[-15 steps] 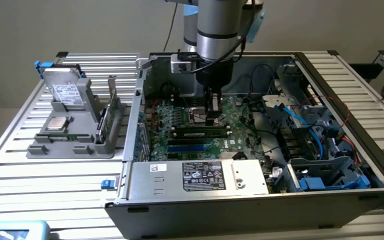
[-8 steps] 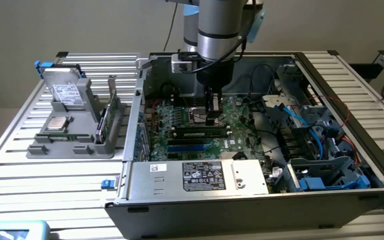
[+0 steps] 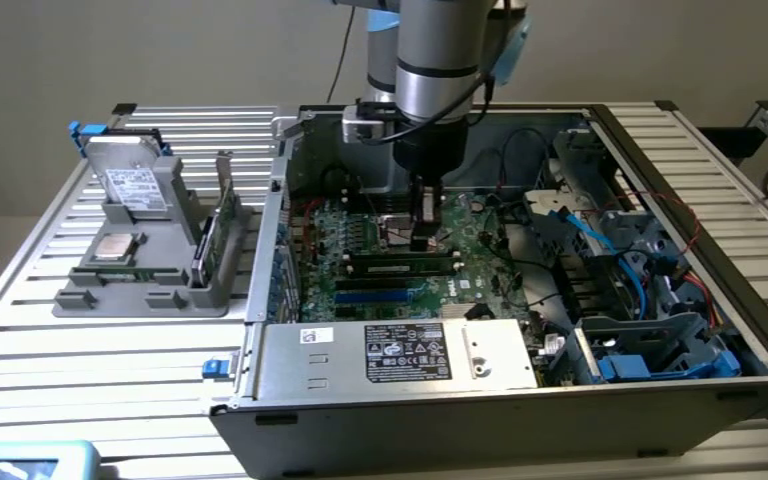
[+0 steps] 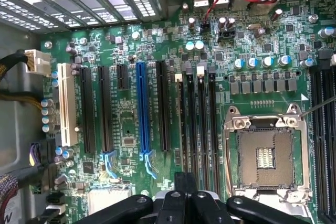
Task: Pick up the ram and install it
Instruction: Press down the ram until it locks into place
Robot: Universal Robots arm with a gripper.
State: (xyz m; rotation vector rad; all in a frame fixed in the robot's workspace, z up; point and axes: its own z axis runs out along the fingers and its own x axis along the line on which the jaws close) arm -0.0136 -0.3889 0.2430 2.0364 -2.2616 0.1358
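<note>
Fingers: the gripper is clenched shut, its black fingers pointing straight down into the open computer case.
Under the fingers: the tips press on the top edge of the ram, a long, thin green stick with dark chips, which lies level in a black slot on the motherboard.
Progress: judging by how the stick lies, the ram is already in its slot and is being pushed home; whether the end latches have closed cannot be told.
Beside the fingers: further parallel slots, black and blue, run alongside, and a square metal-framed processor socket lies near the tips.
Board: glossy green, crowded with small silver capacitors and dark chips.
Farther out: grey sheet-metal case walls, a labelled metal box, and loose blue and black cables.
Outermost: a ribbed aluminium table carrying a grey plastic holder with spare parts.
</note>
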